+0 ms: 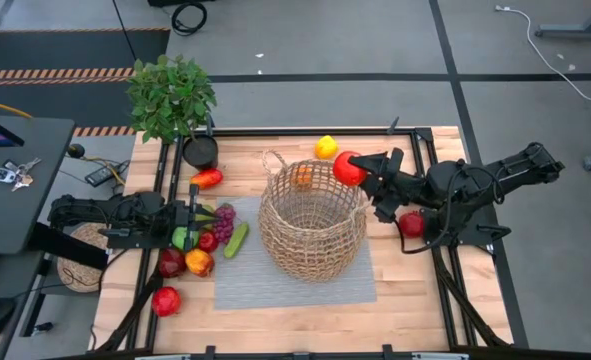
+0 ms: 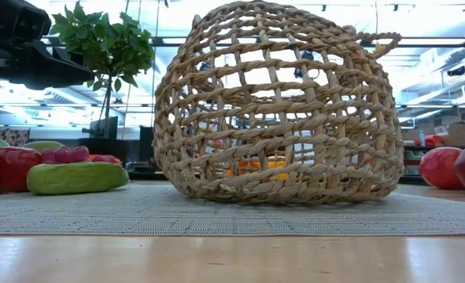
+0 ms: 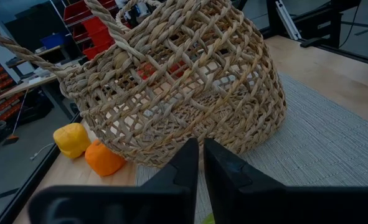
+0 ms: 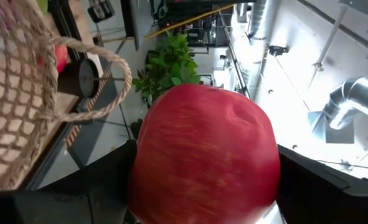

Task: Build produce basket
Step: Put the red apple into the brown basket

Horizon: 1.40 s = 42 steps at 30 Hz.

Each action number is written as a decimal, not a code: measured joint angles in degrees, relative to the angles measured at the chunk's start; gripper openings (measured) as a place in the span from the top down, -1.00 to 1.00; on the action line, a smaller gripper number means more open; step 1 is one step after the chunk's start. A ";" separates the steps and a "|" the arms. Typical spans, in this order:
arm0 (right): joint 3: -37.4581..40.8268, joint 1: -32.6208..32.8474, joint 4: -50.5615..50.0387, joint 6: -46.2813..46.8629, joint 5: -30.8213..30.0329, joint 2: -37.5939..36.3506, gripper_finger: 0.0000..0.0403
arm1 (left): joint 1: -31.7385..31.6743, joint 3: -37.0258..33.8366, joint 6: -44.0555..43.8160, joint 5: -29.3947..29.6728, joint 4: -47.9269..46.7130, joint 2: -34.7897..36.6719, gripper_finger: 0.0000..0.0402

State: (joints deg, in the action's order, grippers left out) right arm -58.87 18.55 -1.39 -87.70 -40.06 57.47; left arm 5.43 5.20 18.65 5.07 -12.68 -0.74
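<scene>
- I see the right gripper [image 1: 359,168] pinching a red apple [image 1: 348,168] between its fingers, held just beside the upper right rim of the basket [image 1: 312,222].
- Basket stands on a grey mat [image 1: 295,285] mid-table; an orange [image 1: 303,177] shows through its weave.
- Left gripper [image 1: 195,222] has its fingers pressed together, holding nothing, low over the pile of produce left of the basket: grapes [image 1: 224,218], cucumber [image 1: 236,240], more apples.
- A lemon [image 1: 325,147] lies behind the basket; another red apple [image 1: 411,223] sits under the right arm.
- Potted plant [image 1: 171,96] stands at the far left corner.
</scene>
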 joint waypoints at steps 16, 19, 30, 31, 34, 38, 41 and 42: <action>0.02 -8.71 -0.16 26.74 17.48 0.00 -0.63 | 0.02 0.01 0.01 0.02 -0.01 -0.01 0.82; 0.02 -12.13 -1.79 33.19 23.36 0.18 -0.63 | 0.00 0.01 0.00 0.02 0.02 0.01 0.84; 0.02 -21.30 -2.20 58.41 35.85 7.33 -0.63 | 0.00 0.01 0.01 -0.01 -0.01 0.01 0.85; 0.02 -21.85 -2.01 60.37 37.06 8.21 -0.63 | 0.00 0.01 0.01 0.02 0.00 0.01 0.84; 0.02 -23.23 -2.22 63.84 40.36 10.98 -0.63 | 0.01 0.01 -0.01 -0.01 0.00 0.00 0.83; 0.02 -24.05 -2.47 64.13 41.88 14.20 -0.63 | 0.01 0.01 0.00 -0.01 0.00 0.01 0.82; -0.94 -24.44 -3.93 63.90 42.13 16.94 -0.63 | 0.02 0.01 0.00 -0.01 0.02 0.01 0.83; -1.82 -24.50 -4.70 63.84 42.43 18.06 -0.63 | 0.00 0.01 0.01 0.00 -0.01 0.01 0.84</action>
State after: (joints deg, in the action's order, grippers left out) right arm -60.70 -5.95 -6.09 -23.85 2.37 75.53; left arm 5.43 5.21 18.65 5.06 -12.69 -0.73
